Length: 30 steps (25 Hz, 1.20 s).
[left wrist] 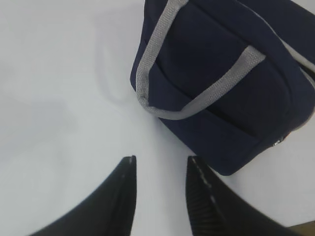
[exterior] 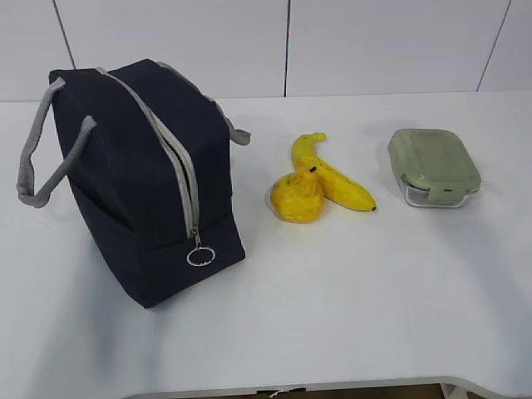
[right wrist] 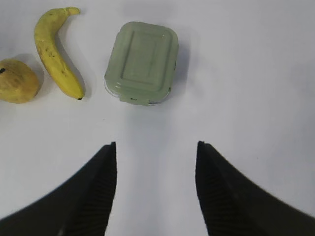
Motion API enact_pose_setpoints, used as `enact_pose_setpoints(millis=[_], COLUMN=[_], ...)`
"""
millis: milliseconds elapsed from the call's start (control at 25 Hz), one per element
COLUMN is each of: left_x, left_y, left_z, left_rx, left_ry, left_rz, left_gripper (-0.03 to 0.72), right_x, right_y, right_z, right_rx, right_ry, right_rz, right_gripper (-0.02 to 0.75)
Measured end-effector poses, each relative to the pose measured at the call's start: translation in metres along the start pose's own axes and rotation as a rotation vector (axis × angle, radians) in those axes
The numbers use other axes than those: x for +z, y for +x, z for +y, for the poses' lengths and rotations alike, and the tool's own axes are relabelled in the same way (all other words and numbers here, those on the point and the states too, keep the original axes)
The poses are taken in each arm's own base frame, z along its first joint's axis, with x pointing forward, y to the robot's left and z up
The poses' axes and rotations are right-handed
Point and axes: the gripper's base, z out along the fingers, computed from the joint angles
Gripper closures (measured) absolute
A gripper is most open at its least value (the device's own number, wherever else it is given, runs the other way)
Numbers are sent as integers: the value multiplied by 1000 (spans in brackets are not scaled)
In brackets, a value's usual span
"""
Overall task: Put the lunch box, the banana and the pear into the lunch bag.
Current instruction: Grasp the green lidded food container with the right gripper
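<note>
The navy lunch bag (exterior: 141, 179) stands on the left of the white table, its grey zipper closed with the ring pull (exterior: 200, 256) at the near end. The pear (exterior: 298, 197) lies in the middle, touching the banana (exterior: 332, 173) behind it. The lunch box (exterior: 433, 165) with its green lid sits to the right. Neither gripper shows in the exterior view. My left gripper (left wrist: 160, 160) is open and empty above the table beside the bag (left wrist: 221, 83). My right gripper (right wrist: 155, 145) is open and empty, in front of the lunch box (right wrist: 142, 61), with the banana (right wrist: 55, 51) and pear (right wrist: 17, 81) to the left.
The white table (exterior: 374, 291) meets a white panelled wall at the back. The bag's grey handles (exterior: 50, 141) hang out to its left and right sides. The table's front edge runs along the bottom of the exterior view.
</note>
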Motion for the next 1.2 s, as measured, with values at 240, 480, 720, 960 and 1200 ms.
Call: enact_pose_setpoints(millis=[240, 480, 720, 960, 1200], left_x=[0, 0, 0, 0, 0], left_y=[-1, -2, -2, -2, -2], left_z=[0, 0, 0, 1, 1], left_rx=[41, 88, 97, 102, 111], left_ry=[-3, -4, -5, -10, -11], left_rz=[-14, -17, -17, -17, -17], left_gripper=[446, 446, 446, 446, 446], right_x=[6, 19, 45, 66, 78], right_y=[-15, -33, -37, -33, -31], right_z=[-2, -3, -3, -15, -45], right_rx=[1, 8, -5, 66, 188], right_ry=[-9, -31, -64, -181, -264], right_rz=[58, 144, 258, 300, 263], right_gripper=[306, 307, 307, 307, 307])
